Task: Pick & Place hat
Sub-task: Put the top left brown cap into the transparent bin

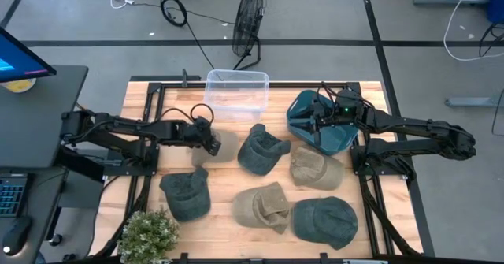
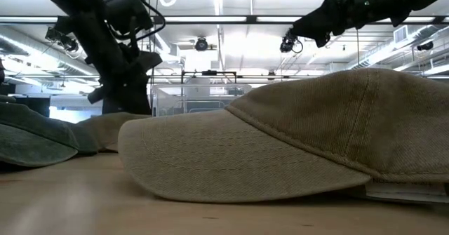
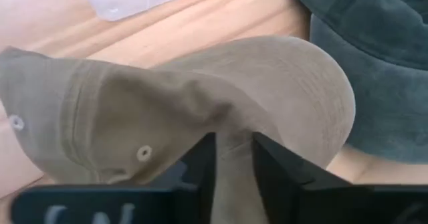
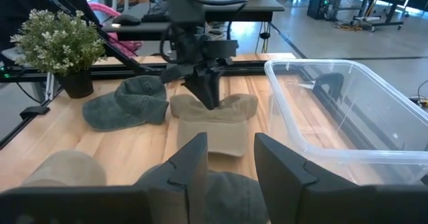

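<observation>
The left gripper (image 3: pixel 233 158) is at the tan hat (image 3: pixel 200 97) with slightly open jaws — next, lift it to the clear bin (image 1: pixel 236 95). The right gripper (image 4: pixel 227 160) waits, jaws apart.

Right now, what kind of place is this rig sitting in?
Likely a robotics lab or open workshop: grey floor with taped lines and loose cables, a floor fan, exposed ceiling ducts, a monitor desk beside the wooden table.
</observation>
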